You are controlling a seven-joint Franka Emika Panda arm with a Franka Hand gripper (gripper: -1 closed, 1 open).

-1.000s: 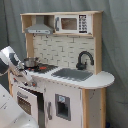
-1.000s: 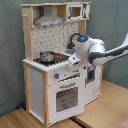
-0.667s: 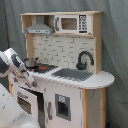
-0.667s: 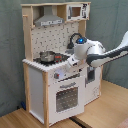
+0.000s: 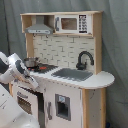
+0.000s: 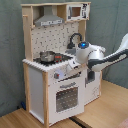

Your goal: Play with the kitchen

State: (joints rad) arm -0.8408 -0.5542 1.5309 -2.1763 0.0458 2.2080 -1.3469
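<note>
I have the kitchen (image 6: pixel 55 65) standing upright on the wooden floor (image 6: pixel 107 107) in both exterior views, hood and microwave at the top, sink and black faucet (image 5: pixel 84 59) on the worktop (image 5: pixel 97 80), a small pot (image 6: pixel 47 56) on the hob.

The arm comes in from the second exterior view's right, and the tool (image 6: pixel 70 67) sits at the front edge of the worktop, just above the knob panel and the oven door (image 6: pixel 65 97). I cannot tell whether the tool is spread or pressed together; its tip is hidden against the white front.

My judgement: the step in hand is an approach to the front controls or the oven door handle. The next move calls for a short, careful closing-in on one knob or the handle, with contact confirmed before any turn or pull.

Against the frames from a second ago, the wrist sits lower and closer to the knob row. The kitchen itself has not shifted, and the pot is where it was.
</note>
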